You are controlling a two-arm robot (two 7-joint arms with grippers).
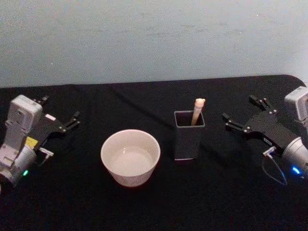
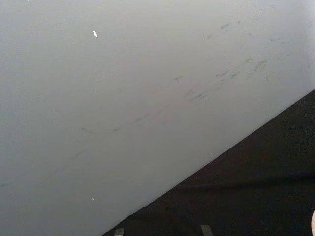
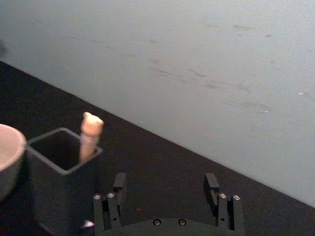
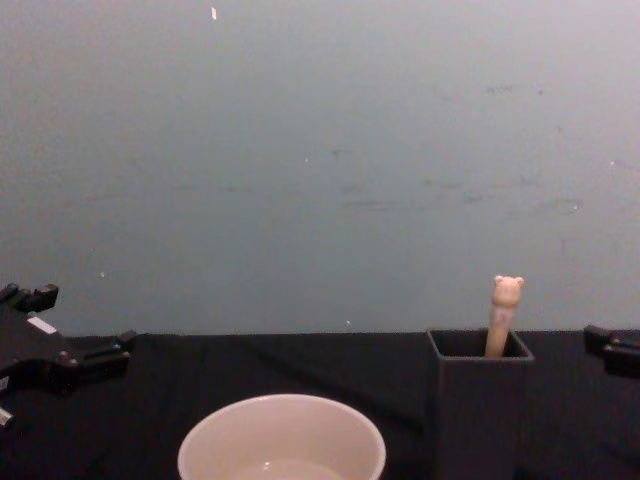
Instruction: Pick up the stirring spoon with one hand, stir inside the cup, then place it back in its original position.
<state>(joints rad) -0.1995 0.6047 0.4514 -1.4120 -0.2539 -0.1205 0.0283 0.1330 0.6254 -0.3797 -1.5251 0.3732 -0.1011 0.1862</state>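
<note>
Pale grey wall [image 1: 154, 38] behind.

Black table [image 1: 231, 197] across whole foreground.

Left gripper [image 1: 60, 108] low at table's left side, fingers spread wide, holding nothing, well apart from cup.

Right gripper [image 1: 239, 108] at table's right side, fingers spread wide, holding nothing, pointed toward holder with clear gap between.

White cup [image 1: 129, 180] upright, centre-left between grippers.

Dark square holder [image 1: 186, 142] upright, near cup's right side, not touching.

Spoon [image 1: 198, 109] standing in holder, leaning at far right corner. Bear-head handle pokes above rim; bowl hidden inside.
</note>
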